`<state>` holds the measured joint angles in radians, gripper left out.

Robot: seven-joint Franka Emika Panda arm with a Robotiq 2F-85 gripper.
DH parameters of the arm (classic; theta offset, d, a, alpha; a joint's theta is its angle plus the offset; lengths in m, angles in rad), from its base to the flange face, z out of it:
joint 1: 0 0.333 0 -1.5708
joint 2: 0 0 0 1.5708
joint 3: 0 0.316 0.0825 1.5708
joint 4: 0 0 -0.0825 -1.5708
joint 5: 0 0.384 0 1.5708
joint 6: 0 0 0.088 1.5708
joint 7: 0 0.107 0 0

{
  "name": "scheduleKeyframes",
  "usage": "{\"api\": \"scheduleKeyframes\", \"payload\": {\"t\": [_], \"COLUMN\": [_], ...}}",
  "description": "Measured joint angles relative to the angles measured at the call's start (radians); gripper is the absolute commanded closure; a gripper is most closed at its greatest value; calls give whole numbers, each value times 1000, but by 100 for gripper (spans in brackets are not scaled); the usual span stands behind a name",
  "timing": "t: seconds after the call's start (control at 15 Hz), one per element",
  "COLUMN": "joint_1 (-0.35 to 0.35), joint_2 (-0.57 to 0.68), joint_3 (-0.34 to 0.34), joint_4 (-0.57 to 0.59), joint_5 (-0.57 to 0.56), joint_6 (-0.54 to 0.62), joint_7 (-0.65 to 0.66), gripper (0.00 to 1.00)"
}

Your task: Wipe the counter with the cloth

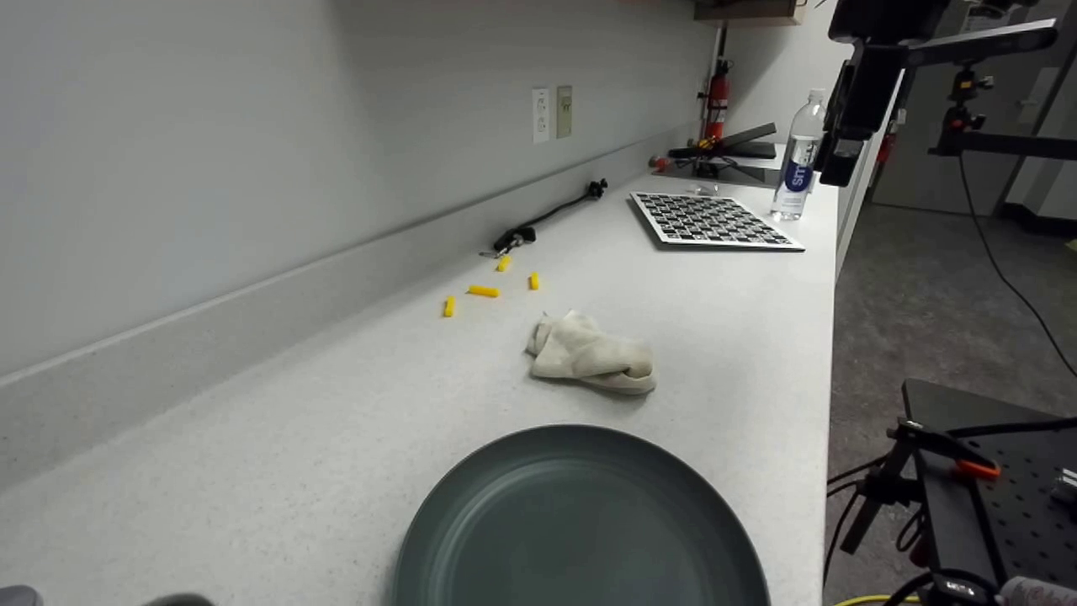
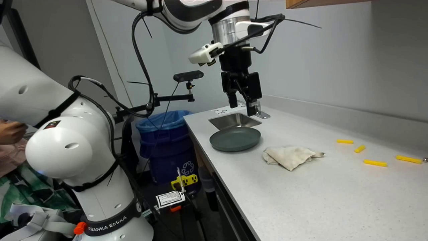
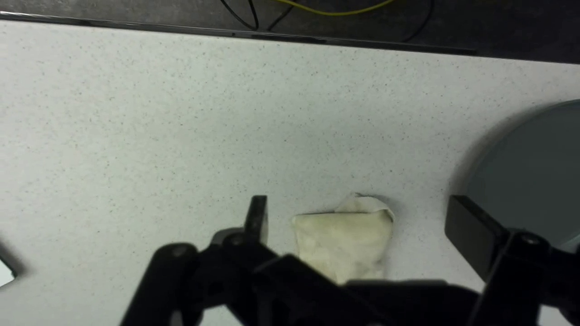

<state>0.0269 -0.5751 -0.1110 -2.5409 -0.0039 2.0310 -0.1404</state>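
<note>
The off-white cloth lies folded and crumpled on the counter, in both exterior views (image 1: pixel 589 358) (image 2: pixel 290 156) and in the wrist view (image 3: pixel 344 242). The counter is white and speckled (image 1: pixel 294 471) (image 2: pixel 317 201) (image 3: pixel 158 127). My gripper (image 2: pixel 242 107) is open and empty, held well above the counter. In an exterior view only its dark fingers show at the top right (image 1: pixel 840 151). In the wrist view the fingers (image 3: pixel 357 210) stand wide apart with the cloth seen between them, below and not touched. The cloth's near part is hidden behind the gripper body there.
A dark green plate (image 1: pixel 580 522) (image 2: pixel 235 140) (image 3: pixel 530 172) lies beside the cloth. Several yellow pieces (image 1: pixel 483 291) (image 2: pixel 375 163) lie near the wall. A checkered board (image 1: pixel 715 220) and a water bottle (image 1: pixel 798 160) stand farther along. A sink (image 2: pixel 215 123) lies beyond the plate.
</note>
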Motion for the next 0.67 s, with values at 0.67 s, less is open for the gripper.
{"api": "scheduleKeyframes", "payload": {"t": [0.67], "joint_1": [22], "joint_2": [69], "joint_3": [14], "joint_4": [6], "joint_5": [58], "joint_6": [73], "joint_7": [-2], "gripper": [0]}}
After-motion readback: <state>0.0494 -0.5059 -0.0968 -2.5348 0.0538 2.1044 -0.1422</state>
